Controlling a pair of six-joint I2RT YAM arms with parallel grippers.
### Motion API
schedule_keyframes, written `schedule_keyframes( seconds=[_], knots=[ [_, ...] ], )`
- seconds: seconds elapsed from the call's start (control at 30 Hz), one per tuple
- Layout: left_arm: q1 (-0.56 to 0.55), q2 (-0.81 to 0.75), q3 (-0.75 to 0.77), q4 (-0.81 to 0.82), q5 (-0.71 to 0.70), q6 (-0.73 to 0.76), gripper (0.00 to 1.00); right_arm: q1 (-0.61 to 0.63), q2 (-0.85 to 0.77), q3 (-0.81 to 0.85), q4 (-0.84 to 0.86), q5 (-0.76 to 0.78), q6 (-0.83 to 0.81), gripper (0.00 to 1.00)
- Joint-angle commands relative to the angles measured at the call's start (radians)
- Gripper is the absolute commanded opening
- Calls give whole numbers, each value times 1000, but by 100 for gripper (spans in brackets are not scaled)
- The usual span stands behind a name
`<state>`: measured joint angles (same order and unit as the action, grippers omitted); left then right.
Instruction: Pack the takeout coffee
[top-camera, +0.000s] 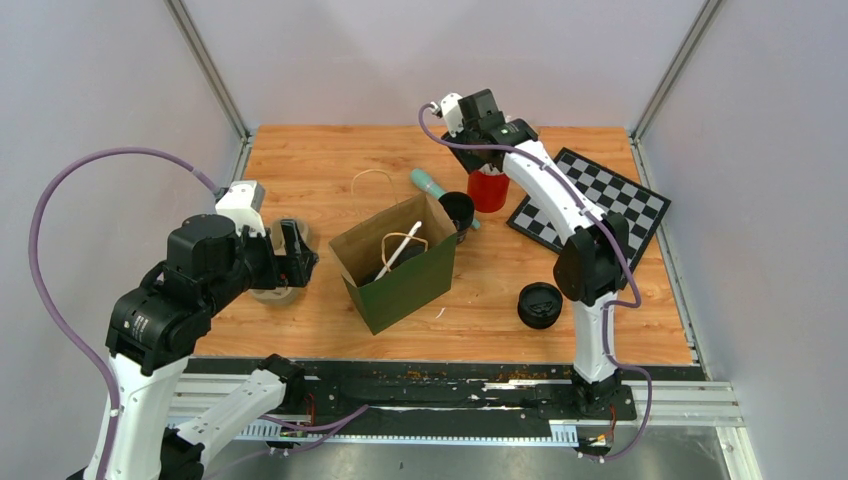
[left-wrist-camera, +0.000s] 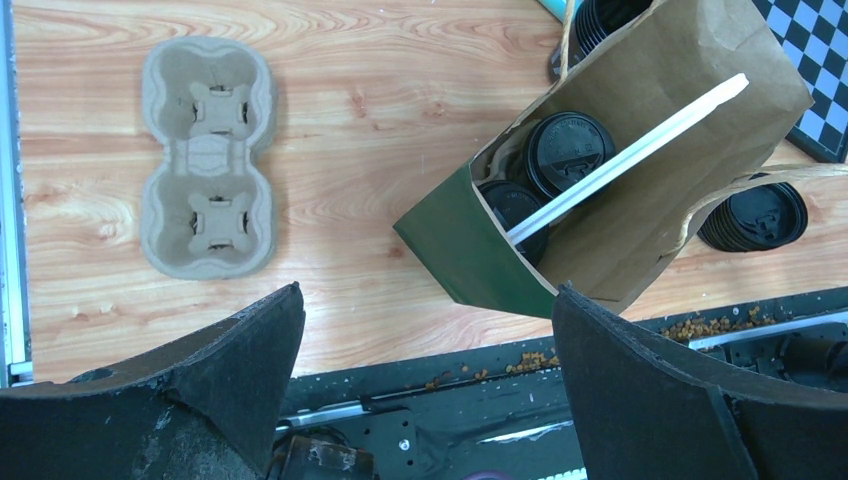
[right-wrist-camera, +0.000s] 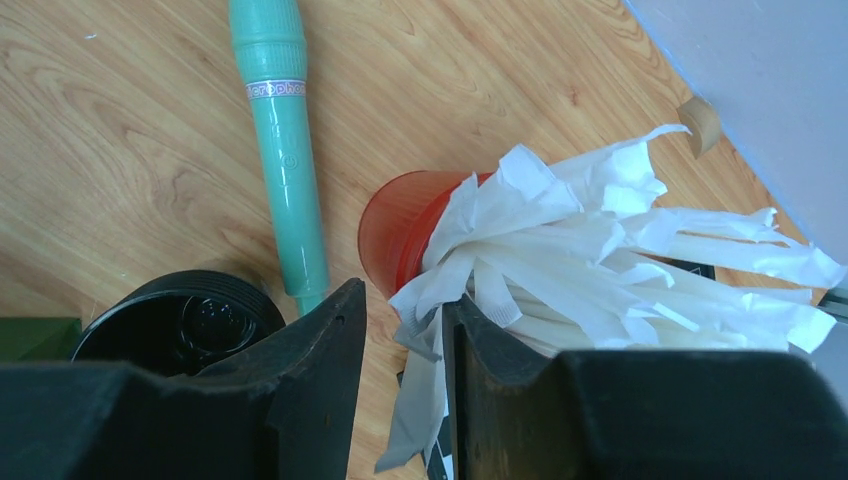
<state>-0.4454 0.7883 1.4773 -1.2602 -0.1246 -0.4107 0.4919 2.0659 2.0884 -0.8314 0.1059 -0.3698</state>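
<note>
The right gripper (right-wrist-camera: 403, 295) reaches over a red plastic cup (right-wrist-camera: 400, 225) at the far side of the wooden table (top-camera: 300, 160). Its black fingers are nearly together around one paper-wrapped straw (right-wrist-camera: 425, 390) from the crumpled white bundle standing in the cup — it has not yet closed on that wrapper. The paper bag (left-wrist-camera: 640, 150), green outside and brown inside, stands open at the table's centre. It holds two black-lidded coffee cups (left-wrist-camera: 570, 150) and a slanting white straw (left-wrist-camera: 630, 155). The left gripper (left-wrist-camera: 428, 295) hangs released and empty to the bag's left, near a moulded pulp cup carrier (left-wrist-camera: 208, 155). To do this step well, the straw, once gripped, probably needs a straight upward lift — its thin, floppy wrapper should slip free of its neighbours without tipping the light cup — then a drop into the bag's mouth. A smooth teal stick (right-wrist-camera: 285, 150) lies just left of the cup.
</note>
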Motion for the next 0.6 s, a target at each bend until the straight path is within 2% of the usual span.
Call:
schedule_keyframes(
  seconds=[0.0, 0.1, 0.3, 0.4, 0.57],
  knots=[
    [-3, 5, 15, 14, 1, -6, 100, -2, 19, 77, 32, 15, -18, 32],
    [-3, 6, 17, 10, -3, -5, 100, -1, 21, 85, 38, 19, -18, 26],
    [-3, 6, 15, 11, -4, -7, 100, 0, -2, 102, 28, 42, -16, 26],
    [-3, 9, 16, 17, -1, -7, 100, 0, -18, 96, 27, 42, -18, 15],
    [-3, 13, 13, 26, 7, -8, 100, 0, -29, 103, 29, 45, -31, 11]
  ],
)
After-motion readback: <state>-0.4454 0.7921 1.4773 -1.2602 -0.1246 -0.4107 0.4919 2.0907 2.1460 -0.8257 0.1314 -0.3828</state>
